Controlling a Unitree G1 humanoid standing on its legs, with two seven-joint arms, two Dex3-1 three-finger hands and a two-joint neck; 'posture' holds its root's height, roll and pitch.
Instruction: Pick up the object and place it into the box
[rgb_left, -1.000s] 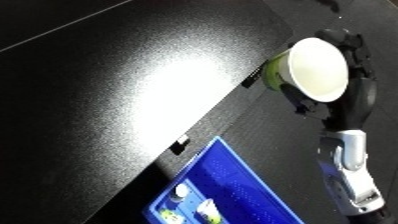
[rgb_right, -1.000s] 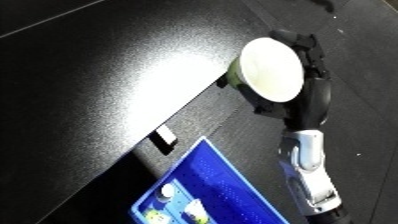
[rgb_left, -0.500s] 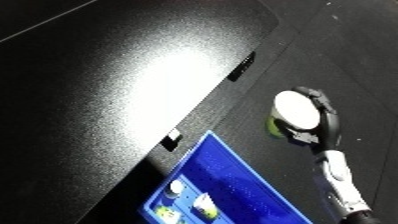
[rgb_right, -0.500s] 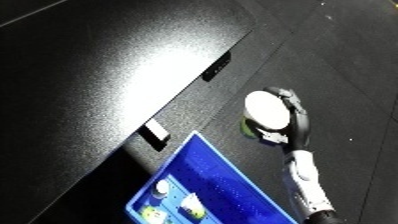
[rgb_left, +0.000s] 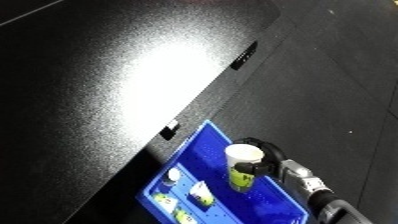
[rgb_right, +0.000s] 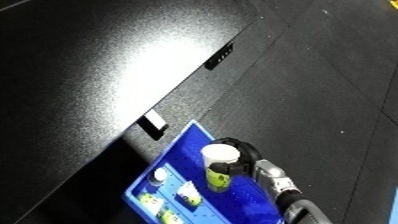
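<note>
Dark floor runs along the right side, with a black table (rgb_left: 115, 85) filling the upper left – a bright glare patch sits on its top. A blue bin (rgb_left: 266, 210) stands on the floor just beside the table's lower edge, at the bottom of both views.

Right hand (rgb_left: 265, 161) comes in from the lower right on a white and silver forearm (rgb_left: 306, 182); its black fingers are curled round a cup (rgb_left: 242, 167) – white rim and upper body, yellow-green print lower down. The cup is upright, held above the bin's interior, near the bin's middle. Whether its base touches the bin floor cannot be told.

Inside the bin, toward its lower left part, lie several small items (rgb_left: 191, 195) in white and yellow-green; too small to identify, at least 3 of them. They sit apart from the held cup.

Left hand shows in neither view.
</note>
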